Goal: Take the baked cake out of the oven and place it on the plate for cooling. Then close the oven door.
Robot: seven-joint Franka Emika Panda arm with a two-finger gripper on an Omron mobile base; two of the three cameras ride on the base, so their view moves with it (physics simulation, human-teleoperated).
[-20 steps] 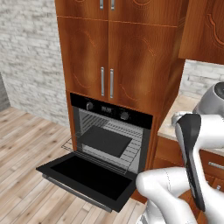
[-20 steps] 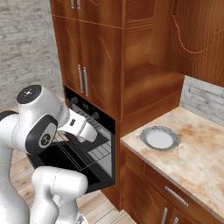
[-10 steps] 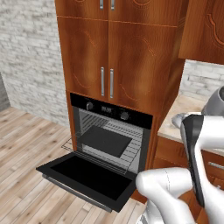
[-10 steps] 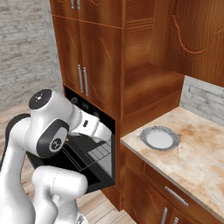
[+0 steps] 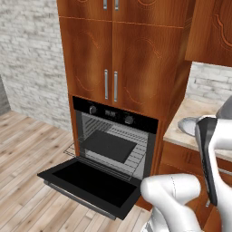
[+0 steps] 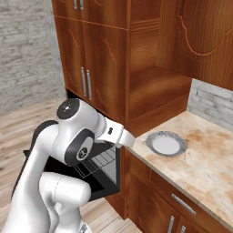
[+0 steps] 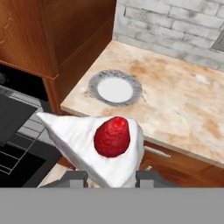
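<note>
Your fingers (image 7: 109, 177) clenched the baked cake (image 7: 98, 146), carried clear of the oven (image 5: 113, 142) (door (image 5: 88, 183) down) toward the plate (image 7: 115, 89) waiting on the tabletop (image 7: 183, 109) for cooling.

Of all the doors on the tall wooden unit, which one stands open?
Only the oven door, the black panel folded down flat; the wooden cabinet doors above it are shut.

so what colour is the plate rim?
Darker grey around a pale centre; the plate shows best in the hand view.
</note>
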